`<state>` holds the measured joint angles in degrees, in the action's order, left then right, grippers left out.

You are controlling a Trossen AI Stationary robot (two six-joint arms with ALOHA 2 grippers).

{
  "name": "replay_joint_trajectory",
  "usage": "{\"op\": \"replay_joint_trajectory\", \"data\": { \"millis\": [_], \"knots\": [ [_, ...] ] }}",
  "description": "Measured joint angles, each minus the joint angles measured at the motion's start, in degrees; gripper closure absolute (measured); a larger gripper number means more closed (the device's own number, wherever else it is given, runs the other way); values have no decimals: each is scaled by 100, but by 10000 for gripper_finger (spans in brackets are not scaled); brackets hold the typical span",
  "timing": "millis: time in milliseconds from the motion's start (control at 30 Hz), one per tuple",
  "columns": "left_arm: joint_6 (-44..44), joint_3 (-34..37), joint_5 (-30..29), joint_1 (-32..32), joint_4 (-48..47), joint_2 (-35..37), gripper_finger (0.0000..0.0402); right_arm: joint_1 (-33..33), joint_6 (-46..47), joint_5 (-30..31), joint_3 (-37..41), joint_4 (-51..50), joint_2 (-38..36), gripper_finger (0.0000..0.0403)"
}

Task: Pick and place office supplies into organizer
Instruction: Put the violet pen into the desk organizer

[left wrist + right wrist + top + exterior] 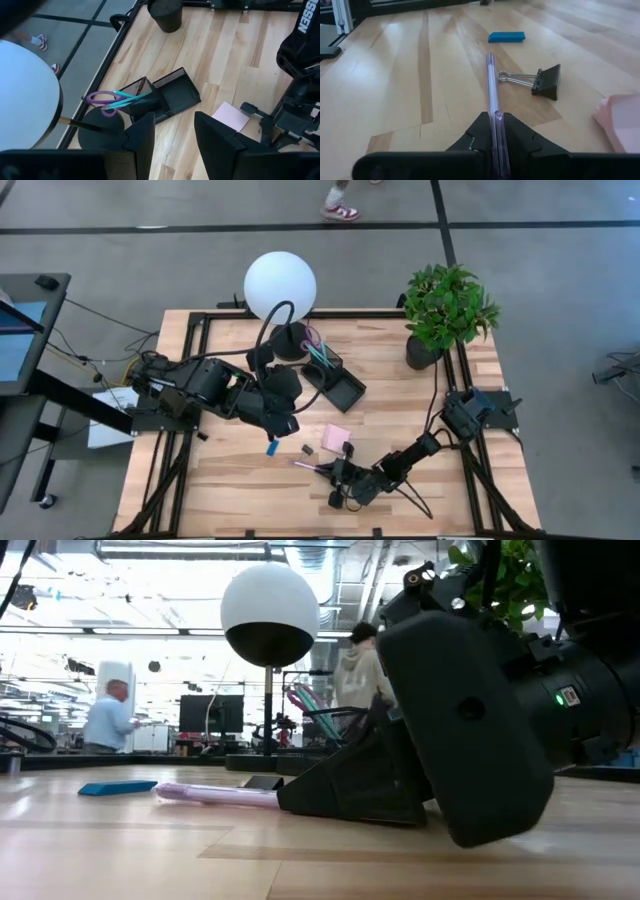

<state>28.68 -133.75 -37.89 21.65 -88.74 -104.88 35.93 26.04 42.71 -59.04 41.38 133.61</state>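
A: Where is the purple pen (491, 85) lying?

B: Flat on the table (395, 75), its near end sitting between the right gripper (497, 134) fingers, which are pressing in on it. The binder clip (542, 81) is lying just beside it, the blue block (506, 36) farther off, the pink sticky-note pad (620, 120) to one side.

A: And the left gripper (175, 135)?

B: Hanging spread, holding nothing, near the organizer (167, 97), where the scissors (107, 97) are standing.

A: Any lettering?

B: Cut-off white letters on the right arm.
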Motion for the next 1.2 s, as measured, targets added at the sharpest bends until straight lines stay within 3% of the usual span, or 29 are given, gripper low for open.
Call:
{"op": "replay_joint_trajectory", "data": {
  "millis": [333,600,767,933,1200],
  "knots": [
    [44,1,-92,9,-27,0,267,94,-341,847,-42,402,-85,375],
    [26,1,-72,9,-33,0,267,56,-1308,1297,-61,143,-1126,375],
    [-13,-21,-3,11,-92,10,267,-111,-1679,1691,-73,-1038,-2241,374],
    [-78,-106,-43,59,-133,125,267,-435,-1253,2005,-73,-2720,-3380,375],
    [-216,-110,-469,80,-133,576,267,-1299,-1075,1647,-79,-4420,-4629,375]
  ]
}}
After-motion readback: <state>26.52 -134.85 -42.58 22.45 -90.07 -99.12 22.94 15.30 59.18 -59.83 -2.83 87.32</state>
